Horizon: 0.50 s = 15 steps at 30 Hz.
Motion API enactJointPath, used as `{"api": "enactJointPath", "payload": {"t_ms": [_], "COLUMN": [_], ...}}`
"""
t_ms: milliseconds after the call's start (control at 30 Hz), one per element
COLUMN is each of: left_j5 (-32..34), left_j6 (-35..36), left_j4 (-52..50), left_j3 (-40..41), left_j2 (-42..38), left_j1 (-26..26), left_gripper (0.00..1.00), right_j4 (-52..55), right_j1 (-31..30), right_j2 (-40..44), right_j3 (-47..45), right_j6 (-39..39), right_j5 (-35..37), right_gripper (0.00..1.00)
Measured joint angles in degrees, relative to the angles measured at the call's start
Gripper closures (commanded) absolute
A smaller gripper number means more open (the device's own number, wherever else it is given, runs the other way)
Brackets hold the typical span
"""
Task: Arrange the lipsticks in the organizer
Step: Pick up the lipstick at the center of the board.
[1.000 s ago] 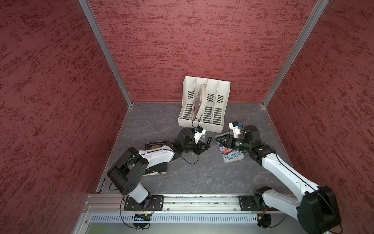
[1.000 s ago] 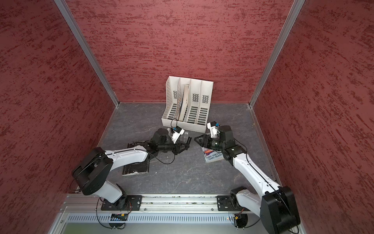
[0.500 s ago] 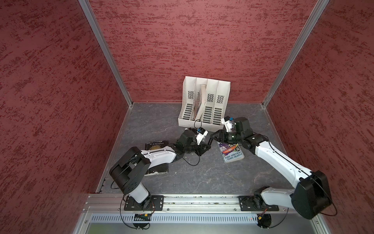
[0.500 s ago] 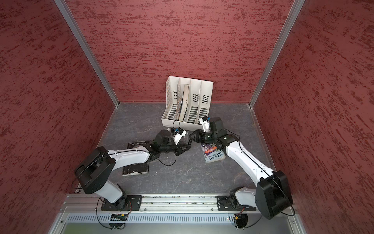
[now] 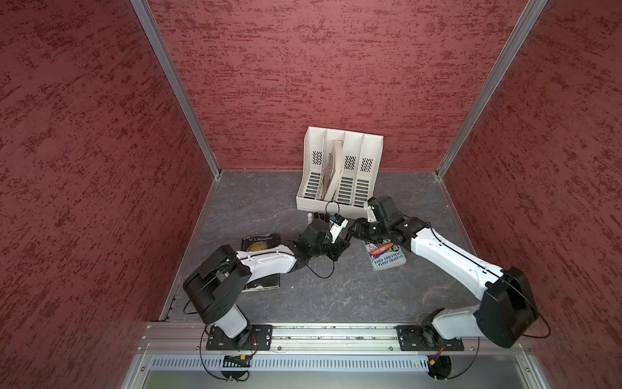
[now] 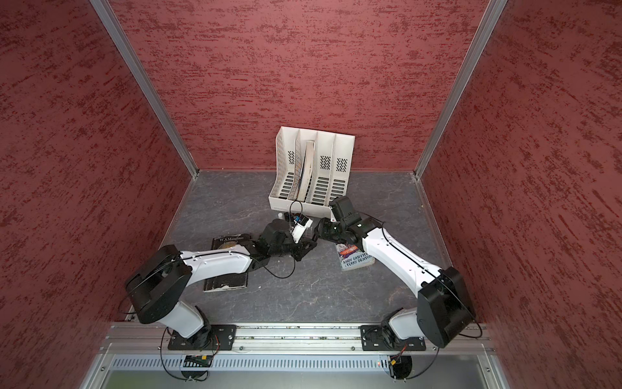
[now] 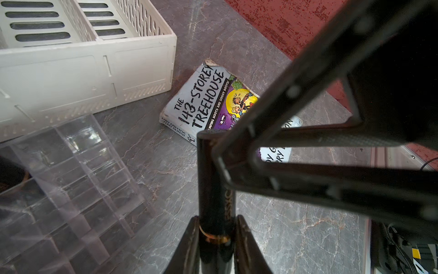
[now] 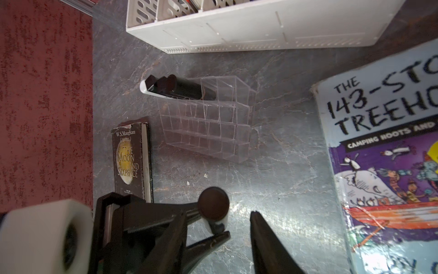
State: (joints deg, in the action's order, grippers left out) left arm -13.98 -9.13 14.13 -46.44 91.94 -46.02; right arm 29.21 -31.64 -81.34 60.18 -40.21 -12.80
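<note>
Grey desk (image 5: 336,289), matte, with marble-like veins. Around it, red walls (image 5: 303,67) of rough plaster texture.

Clear acrylic organizer (image 8: 208,128): a block with a grid of square cells and thin shiny partitions, just in front of the white plastic file rack (image 8: 237,30) with long slots. In the organizer's row nearest the rack: one white lipstick (image 8: 143,89) at the end and three black lipsticks (image 8: 180,87) beside it. Smooth tubes, not all round, standing in their cells.

Two paperbacks flat on the desk: the dark Maugham book (image 8: 129,161) with worn edges, and the pale treehouse book (image 7: 203,99) with a torn corner.

Left end effector (image 7: 216,219): closed firmly on the fifth lipstick (image 7: 213,170), a glossy black cylinder with a thin gold ring and faint gold lettering. Gripped near the ring, far end flat and round. Tube outside the organizer, near it, between it and the treehouse book.

Right end effector (image 8: 240,223): partly open, pointed black fingers clearly apart, nothing clamped. Free end of the fifth lipstick just beside one finger; contact there impossible to tell.
</note>
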Motion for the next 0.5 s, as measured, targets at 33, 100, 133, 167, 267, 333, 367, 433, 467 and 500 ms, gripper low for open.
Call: {"api": "enactJointPath", "payload": {"t_ms": [33,100,133,167,267,333,367,433,467,500], "left_j5": [0.2,0.5,0.7,0.9,1.3,1.9,2.1,2.4,2.5,2.5], "left_j6": [0.0,0.0,0.1,0.1,0.5,0.8,1.0,1.1,1.1,1.1], "left_j4": [0.0,0.0,0.0,0.0,0.0,0.0,0.0,0.0,0.0,0.0], "left_j3": [0.0,0.0,0.0,0.0,0.0,0.0,0.0,0.0,0.0,0.0], "left_j2": [0.0,0.0,0.0,0.0,0.0,0.0,0.0,-0.1,-0.1,-0.2], "left_j1": [-0.2,-0.3,-0.5,-0.6,-0.8,-1.0,-1.1,-1.3,-1.4,-1.4], "left_gripper": [0.87,0.87,0.87,0.87,0.86,0.86,0.86,0.85,0.85,0.84], "right_j4": [0.0,0.0,-0.1,-0.2,-0.6,-0.8,-0.9,-1.6,-2.0,-2.3], "right_j1": [-0.1,-0.2,-0.3,-0.3,-0.3,-0.4,-0.4,-0.5,-0.5,-0.5], "right_j2": [-0.3,-0.8,-0.9,-1.1,-1.4,-1.6,-1.9,-2.8,-3.2,-3.5], "right_j3": [0.0,0.0,0.1,0.2,0.2,0.2,0.3,0.4,0.4,0.4], "right_j6": [-0.4,-1.1,-1.5,-1.7,-2.8,-3.5,-4.0,-4.5,-4.9,-5.1], "right_j5": [0.2,0.4,0.5,0.6,0.6,0.6,0.6,0.6,0.6,0.6], "right_gripper": [0.58,0.60,0.61,0.62,0.64,0.65,0.66,0.68,0.70,0.72]}}
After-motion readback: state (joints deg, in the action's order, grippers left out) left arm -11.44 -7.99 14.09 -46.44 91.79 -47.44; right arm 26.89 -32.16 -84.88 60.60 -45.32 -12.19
